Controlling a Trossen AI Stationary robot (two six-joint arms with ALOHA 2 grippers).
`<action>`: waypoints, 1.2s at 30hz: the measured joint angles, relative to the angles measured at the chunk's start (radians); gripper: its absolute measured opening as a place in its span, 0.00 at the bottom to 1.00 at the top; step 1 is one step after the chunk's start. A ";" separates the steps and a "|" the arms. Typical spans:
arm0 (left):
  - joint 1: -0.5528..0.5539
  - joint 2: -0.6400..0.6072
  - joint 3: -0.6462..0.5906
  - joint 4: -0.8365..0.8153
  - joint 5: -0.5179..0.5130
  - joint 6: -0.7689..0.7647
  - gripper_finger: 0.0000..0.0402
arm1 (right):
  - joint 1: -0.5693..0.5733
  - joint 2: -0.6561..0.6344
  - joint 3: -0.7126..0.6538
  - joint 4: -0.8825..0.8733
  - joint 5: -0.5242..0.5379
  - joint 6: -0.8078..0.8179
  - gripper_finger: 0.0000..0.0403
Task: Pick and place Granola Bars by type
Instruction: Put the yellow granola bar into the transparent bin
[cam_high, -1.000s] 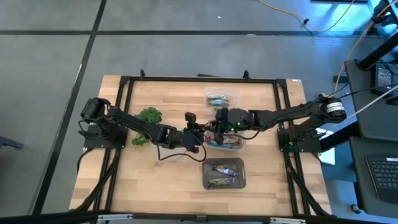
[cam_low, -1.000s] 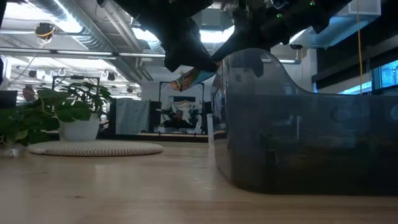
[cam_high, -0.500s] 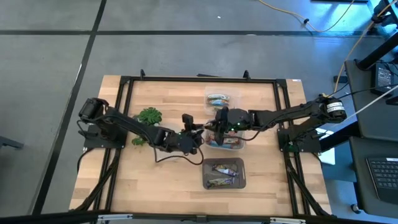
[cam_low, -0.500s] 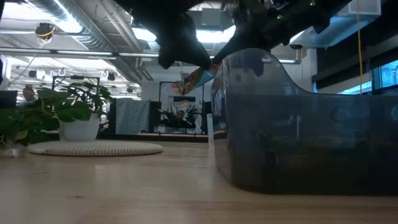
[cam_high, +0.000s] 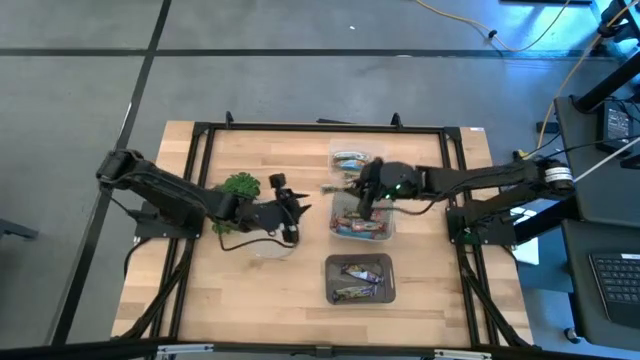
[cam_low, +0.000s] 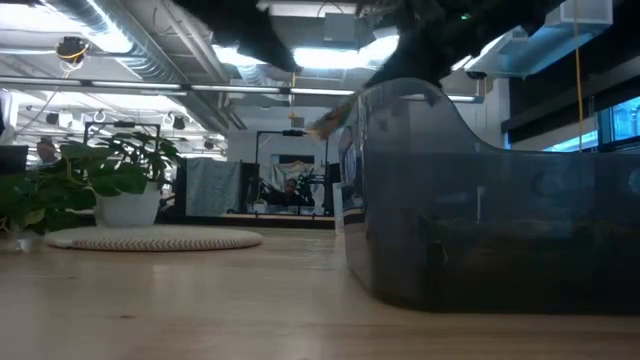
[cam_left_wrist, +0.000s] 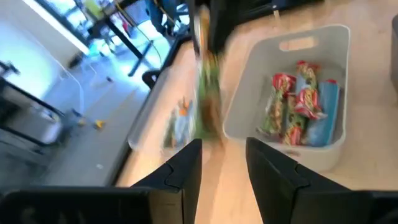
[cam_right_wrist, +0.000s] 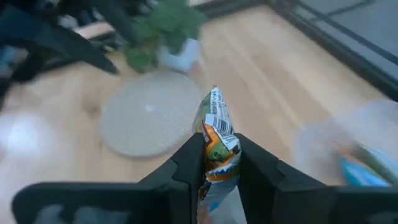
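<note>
My right gripper (cam_right_wrist: 214, 163) is clamped on one granola bar (cam_right_wrist: 217, 134), a green-tan wrapper standing upright between the two dark fingers (cam_right_wrist: 185, 167). In the high view I see this gripper (cam_high: 352, 187) held above the table, between the far bin (cam_high: 352, 160) and the middle bin (cam_high: 362, 226), with the bar (cam_high: 334, 187) jutting out toward the table's centre.

My left gripper (cam_left_wrist: 222, 163) shows its fingers apart with nothing between them. From overhead it (cam_high: 296, 212) sits near the table's middle, beside the green plant sprig (cam_high: 240, 186) and over the pale round mat (cam_high: 270, 244).

The left wrist view shows the middle bin (cam_left_wrist: 252, 99) holding several bars (cam_left_wrist: 300, 106): red-pink, green-tan and blue wrappers lying side by side. The near bin (cam_high: 359, 279) holds further bars (cam_high: 357, 272), dark and silvery. The far bin holds blue ones (cam_high: 348, 160).

The wooden table (cam_high: 250, 290) carries all three bins.
</note>
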 joint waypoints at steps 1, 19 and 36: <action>0.005 -0.026 -0.031 0.004 0.009 -0.030 0.29 | -0.016 -0.026 0.000 -0.044 0.007 0.003 0.21; 0.112 -0.208 -0.400 0.519 0.229 -0.191 0.29 | -0.325 0.043 -0.036 -0.149 -0.035 0.137 0.21; 0.111 -0.208 -0.400 0.501 0.229 -0.210 0.29 | -0.412 0.148 -0.037 -0.121 -0.170 0.048 0.21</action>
